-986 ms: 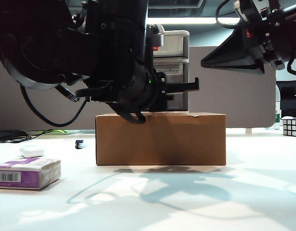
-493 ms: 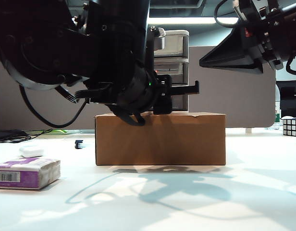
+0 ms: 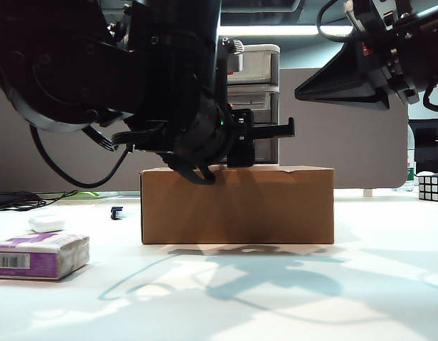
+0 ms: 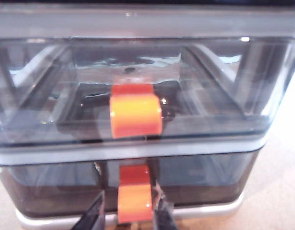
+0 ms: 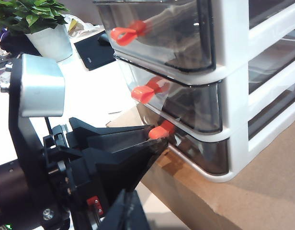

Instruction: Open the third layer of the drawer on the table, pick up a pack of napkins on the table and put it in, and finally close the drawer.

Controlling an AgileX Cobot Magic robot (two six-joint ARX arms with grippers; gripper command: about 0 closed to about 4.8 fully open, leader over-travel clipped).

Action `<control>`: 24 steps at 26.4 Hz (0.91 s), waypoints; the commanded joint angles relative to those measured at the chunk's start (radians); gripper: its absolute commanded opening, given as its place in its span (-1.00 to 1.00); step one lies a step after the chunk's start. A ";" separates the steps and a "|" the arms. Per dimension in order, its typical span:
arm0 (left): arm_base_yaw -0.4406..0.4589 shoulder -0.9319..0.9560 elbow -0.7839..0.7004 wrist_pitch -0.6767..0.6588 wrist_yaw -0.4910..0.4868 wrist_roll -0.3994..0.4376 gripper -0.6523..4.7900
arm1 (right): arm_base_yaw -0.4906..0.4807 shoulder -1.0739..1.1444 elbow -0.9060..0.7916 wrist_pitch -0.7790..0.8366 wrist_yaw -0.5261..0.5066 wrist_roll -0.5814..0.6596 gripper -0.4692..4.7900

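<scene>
Left gripper (image 4: 133, 211) straddles third layer (image 4: 205, 179) handle, unclosed; right gripper (image 5: 130, 211) aloft, closed, empty.

Third layer (image 4: 133, 184) shut; pack of napkins (image 3: 40, 255) flat on table (image 3: 276, 291).

Brown cardboard box (image 3: 237, 204) mid-table, Rubik's cube (image 3: 432, 187) far right, potted plant (image 5: 39, 24), small white case (image 3: 47, 224)

Left gripper (image 4: 134, 211) has eased its jaws apart a bit since a sec ago, fingers now either side of the third layer's (image 4: 128, 187) red-orange handle (image 4: 135, 197). Right arm shifted slightly early on.
</scene>
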 commanded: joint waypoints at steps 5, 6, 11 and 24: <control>-0.001 -0.002 0.008 0.013 0.001 -0.004 -0.32 | 0.001 -0.003 0.005 0.018 -0.002 0.000 -0.84; -0.001 -0.002 0.008 0.013 0.007 -0.004 -0.32 | 0.001 -0.003 0.005 0.018 -0.001 0.000 -0.84; 0.000 -0.002 0.009 0.013 0.040 -0.003 -0.32 | 0.001 -0.003 0.005 0.018 -0.002 0.000 -0.84; 0.025 -0.002 0.009 0.009 0.043 -0.003 -0.32 | 0.001 -0.003 0.005 0.017 -0.002 0.000 -0.84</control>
